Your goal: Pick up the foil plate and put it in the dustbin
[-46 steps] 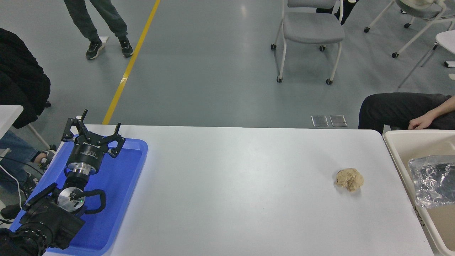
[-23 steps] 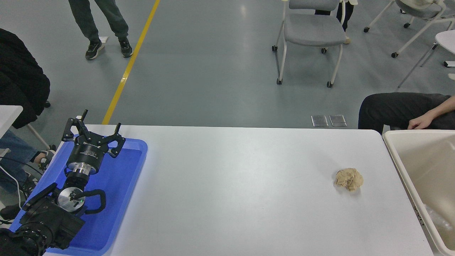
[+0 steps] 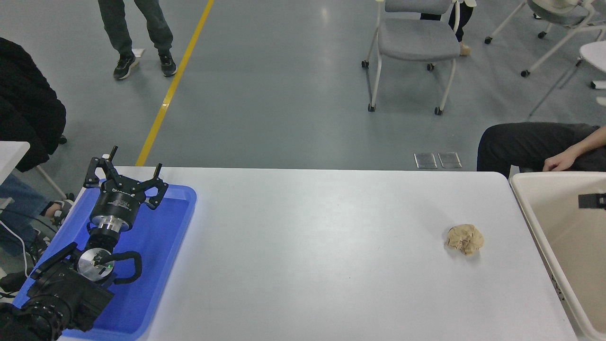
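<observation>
My left gripper (image 3: 124, 176) is parked over the blue tray (image 3: 182, 208) at the table's near-left, fingers spread wide and holding nothing; it is well apart from anything that matters. Of my right gripper (image 3: 592, 201) I get only a small black piece at the right edge, over the bin (image 3: 530, 208); I cannot tell how its fingers stand. The foil plate is nowhere in this view; it is not on the table (image 3: 322, 246) and not on the stretch of bin floor I can see, so I judge it has gone down into the bin beyond the frame, though I cannot confirm that. The relation that counts: the bin sits off the table's right end, on my right arm's side and far from the left; any further move belongs to the right arm, which I judge should lift clear of the rim. A paper ball (image 3: 465, 239) lies on the table near the bin, untouched; a person's hand (image 3: 558, 164) rests beyond the bin's far rim, so I would clear it carefully.
</observation>
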`<state>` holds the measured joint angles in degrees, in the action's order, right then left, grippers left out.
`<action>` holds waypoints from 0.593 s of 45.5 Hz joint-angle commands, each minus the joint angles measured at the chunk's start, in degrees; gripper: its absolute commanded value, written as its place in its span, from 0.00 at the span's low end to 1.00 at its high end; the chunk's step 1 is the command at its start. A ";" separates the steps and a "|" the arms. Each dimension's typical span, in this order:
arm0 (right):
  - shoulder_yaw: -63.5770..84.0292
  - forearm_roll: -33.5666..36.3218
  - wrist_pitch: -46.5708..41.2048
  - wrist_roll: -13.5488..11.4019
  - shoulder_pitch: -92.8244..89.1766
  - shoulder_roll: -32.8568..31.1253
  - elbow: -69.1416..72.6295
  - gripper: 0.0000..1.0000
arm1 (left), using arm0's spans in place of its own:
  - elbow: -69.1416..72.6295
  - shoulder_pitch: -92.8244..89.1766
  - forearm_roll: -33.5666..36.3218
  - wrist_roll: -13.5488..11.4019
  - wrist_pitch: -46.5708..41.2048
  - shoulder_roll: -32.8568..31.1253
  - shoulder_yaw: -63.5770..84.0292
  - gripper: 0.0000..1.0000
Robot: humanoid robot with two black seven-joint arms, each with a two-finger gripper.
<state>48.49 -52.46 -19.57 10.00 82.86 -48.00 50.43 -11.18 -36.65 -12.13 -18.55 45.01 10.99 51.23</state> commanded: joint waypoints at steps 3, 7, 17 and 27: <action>3.98 0.69 -11.62 -0.07 15.48 -0.87 18.73 1.00 | 0.01 0.00 0.00 0.01 -0.01 -0.01 0.01 1.00; 4.41 1.74 -16.02 -0.16 19.61 0.10 22.16 1.00 | 0.01 0.00 0.00 0.01 -0.01 -0.01 0.01 1.00; 9.86 13.34 -23.05 -0.25 29.80 7.21 25.51 1.00 | 0.01 0.00 0.00 0.01 -0.01 -0.01 0.01 1.00; 14.96 17.74 -24.29 -0.25 39.04 17.06 26.83 1.00 | 0.01 0.00 0.00 0.01 -0.01 -0.01 0.01 1.00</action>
<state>58.39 -40.33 -40.21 9.81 111.79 -39.46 74.24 -11.17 -36.64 -12.14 -18.55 45.00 10.99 51.23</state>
